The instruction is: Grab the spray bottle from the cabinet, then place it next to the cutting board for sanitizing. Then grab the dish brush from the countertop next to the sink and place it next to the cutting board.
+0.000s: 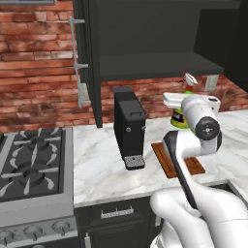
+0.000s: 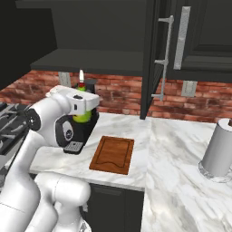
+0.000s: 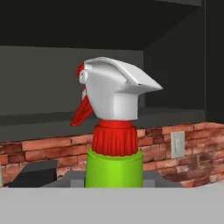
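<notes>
- Gripper [image 2: 82, 113] first, because it is nearest to my camera: the jaws are clamped on the upper body of the spray bottle [image 3: 113, 127], so in the hand view the bottle fills the middle and its white and red nozzle stands straight up. I judge the grip is high on the green body to keep the trigger free and the bottle upright.
- Bottle position: it is out of the cabinet [image 1: 145, 43] and hangs above the countertop [image 1: 97, 164], close behind the far end of the cutting board [image 2: 112, 155]. In the right base view it is in front of the coffee machine [image 1: 128, 127]; whether the two touch I cannot tell.
- Board: it lies flat between the coffee machine and the corner of the counter, with bare marble at its right side. I think this free side is the better place for the bottle, since the machine crowds the left side.
- Arm: the elbow is bent and the hand is held level, which I read as carrying, not yet lowering.
- Further away, the cabinet door [image 2: 152, 59] stands open with its silver handle turned out, and the inner shelf looks dark and bare. A paper towel roll [image 2: 219, 152] stands well apart on the right.
- Sink and dish brush I cannot make out from here; that second part is not yet begun.
</notes>
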Available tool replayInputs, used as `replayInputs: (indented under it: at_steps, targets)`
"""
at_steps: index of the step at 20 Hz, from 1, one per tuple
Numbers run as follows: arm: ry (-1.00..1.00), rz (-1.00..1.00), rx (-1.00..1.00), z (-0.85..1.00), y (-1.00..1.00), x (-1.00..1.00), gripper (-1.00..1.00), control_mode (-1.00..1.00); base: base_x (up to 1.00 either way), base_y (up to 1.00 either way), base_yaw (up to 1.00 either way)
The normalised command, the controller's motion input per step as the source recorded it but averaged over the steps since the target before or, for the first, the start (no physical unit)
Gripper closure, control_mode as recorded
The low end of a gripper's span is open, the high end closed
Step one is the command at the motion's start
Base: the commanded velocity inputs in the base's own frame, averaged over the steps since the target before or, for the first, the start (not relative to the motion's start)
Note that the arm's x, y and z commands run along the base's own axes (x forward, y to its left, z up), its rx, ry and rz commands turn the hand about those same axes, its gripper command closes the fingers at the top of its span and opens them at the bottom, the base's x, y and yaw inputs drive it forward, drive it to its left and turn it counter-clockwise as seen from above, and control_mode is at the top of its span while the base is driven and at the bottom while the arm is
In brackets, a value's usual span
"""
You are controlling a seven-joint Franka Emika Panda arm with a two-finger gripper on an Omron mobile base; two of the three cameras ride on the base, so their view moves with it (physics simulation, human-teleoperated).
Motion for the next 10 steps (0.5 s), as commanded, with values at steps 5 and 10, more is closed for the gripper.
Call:
replayInputs:
  at_steps: [5,10]
  targets:
    - [0.01,0.27,-0.31,-1.00,-0.11,0.64,1.00,-1.00,0.00,0.00,0.00]
    - [0.00,0.28,-0.22,-0.95,-0.32,0.66,1.00,-1.00,0.00,0.00,0.00]
